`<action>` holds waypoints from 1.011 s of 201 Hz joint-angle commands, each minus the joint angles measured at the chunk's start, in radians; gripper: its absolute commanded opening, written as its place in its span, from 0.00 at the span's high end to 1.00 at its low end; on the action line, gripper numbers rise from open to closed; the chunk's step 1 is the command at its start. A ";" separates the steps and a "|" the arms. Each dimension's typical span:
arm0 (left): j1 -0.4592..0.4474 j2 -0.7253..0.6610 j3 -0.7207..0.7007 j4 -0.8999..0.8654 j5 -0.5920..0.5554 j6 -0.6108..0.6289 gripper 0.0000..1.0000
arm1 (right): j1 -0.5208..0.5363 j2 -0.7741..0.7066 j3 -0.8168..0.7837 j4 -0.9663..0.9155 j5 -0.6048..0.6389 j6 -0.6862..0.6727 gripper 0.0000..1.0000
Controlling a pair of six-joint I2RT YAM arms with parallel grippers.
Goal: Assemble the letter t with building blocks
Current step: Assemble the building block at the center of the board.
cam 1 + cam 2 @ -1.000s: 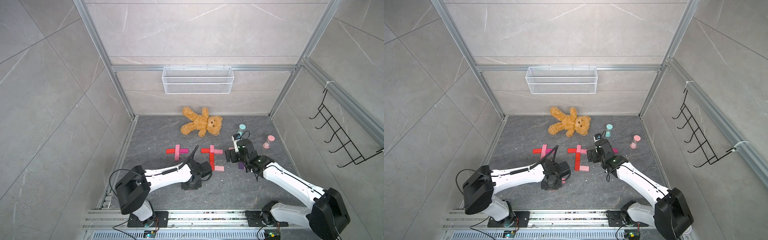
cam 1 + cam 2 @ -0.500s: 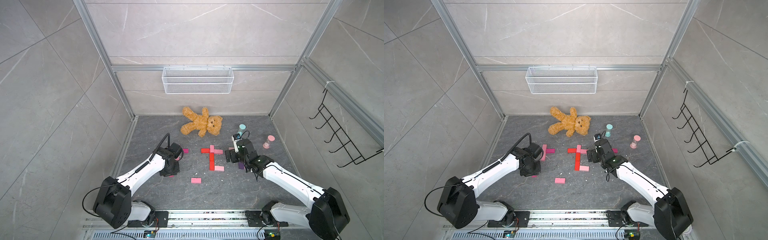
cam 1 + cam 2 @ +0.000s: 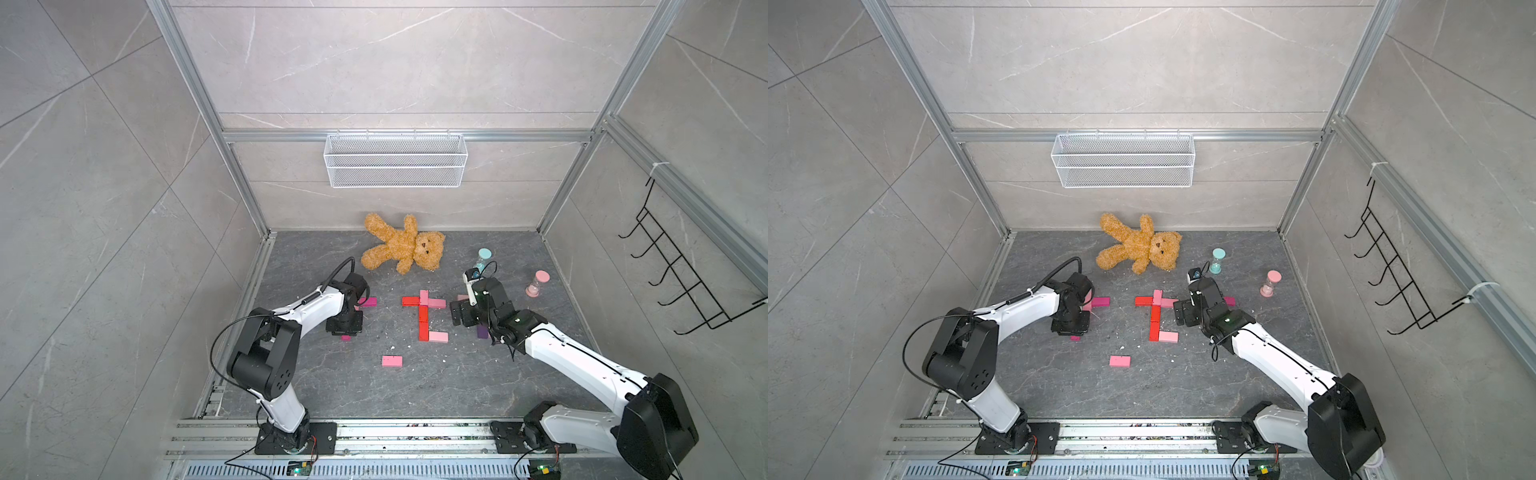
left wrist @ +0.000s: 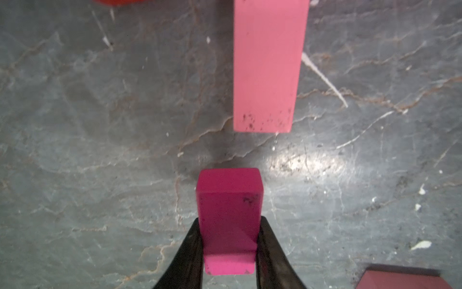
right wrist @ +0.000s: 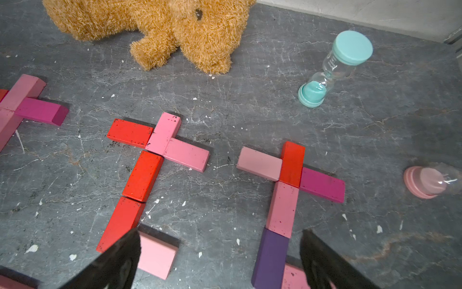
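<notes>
Mesh basket [image 3: 395,166] hangs on the back wall above the tabletop [image 3: 457,386]. Two hourglasses stand toward the right side. The teal hourglass [image 5: 332,70] has teal sand in its lower bulb, and the pink hourglass [image 3: 537,284] holds pink sand. One teddy bear [image 3: 401,245] lies by the back wall.

In front of the bear, the building blocks [image 5: 142,176] lie flat on the tabletop. The middle t [image 3: 424,309] counts six blocks, three red and three pink. The right t [image 5: 291,175] also counts six: three pink, one red, one magenta and one purple block [image 5: 271,257]. A left group [image 5: 37,110] is mostly hidden under the left arm [image 3: 311,307], with only pink and magenta pieces showing. One loose pink block [image 3: 392,360] lies alone, nearer the arm bases.

The left jaws are closed on a magenta block [image 4: 228,200], gripping its two sides. Its free end points at a pink block [image 4: 268,65] and stands apart from it. The right jaws stand wide apart and grip nothing, with the purple block showing between their tips.
</notes>
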 commanded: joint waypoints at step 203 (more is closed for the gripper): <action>0.023 0.140 0.097 -0.034 0.114 -0.016 0.80 | -0.002 -0.004 0.027 -0.025 0.018 0.003 0.00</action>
